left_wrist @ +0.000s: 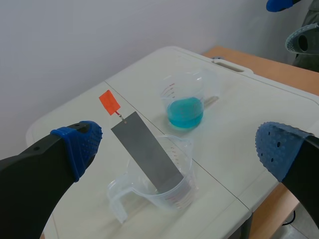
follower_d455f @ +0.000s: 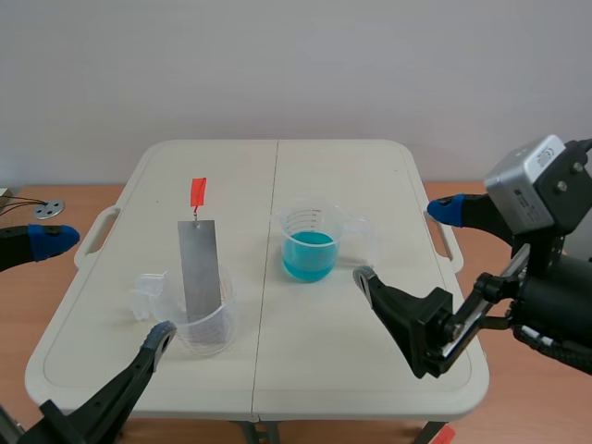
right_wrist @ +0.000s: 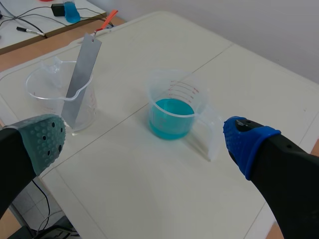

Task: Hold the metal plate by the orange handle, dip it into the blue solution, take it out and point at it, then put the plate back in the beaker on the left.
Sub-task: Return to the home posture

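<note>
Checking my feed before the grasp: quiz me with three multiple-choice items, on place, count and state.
1. Where is the flat grey metal plate with the orange handle?
A) leaning in the empty clear plastic beaker
B) flat on the white table
C) in the blue solution
2. How many clear beakers stand on the table?
A) one
B) two
C) three
3. Left end effector:
A) shut on the handle
B) open
C) shut on a beaker
1 A, its lower end sits inside that beaker; 2 B, one holds the plate, one the solution; 3 B, its fingers stand apart, gripping nothing.
</note>
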